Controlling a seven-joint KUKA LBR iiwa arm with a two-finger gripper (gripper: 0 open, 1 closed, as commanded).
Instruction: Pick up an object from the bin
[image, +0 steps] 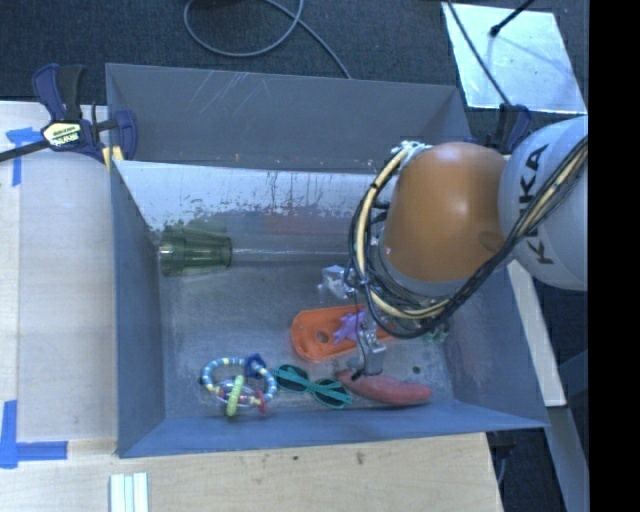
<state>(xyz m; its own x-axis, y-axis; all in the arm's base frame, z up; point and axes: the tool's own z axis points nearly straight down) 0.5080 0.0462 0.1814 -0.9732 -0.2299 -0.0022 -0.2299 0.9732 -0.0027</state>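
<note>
jaws over right end of orange plastic piece (318, 335), possibly a toy | red oblong thing (392, 391) just nearer, long axis left-right | jaw opening: cannot tell

The claw (368, 345) hangs over a flat orange piece (318, 335) near the front of the bin (140, 300). A red stick (395, 392), a teal loop (310, 385) and a bead ring (238, 385) lie alongside, with a green cup (195, 250) well apart.

Cup (195, 250) back-left; ring toy (238, 385) front, left of scoop (318, 335).

The arm (440, 220) hides part of the orange toy (318, 335).
</note>
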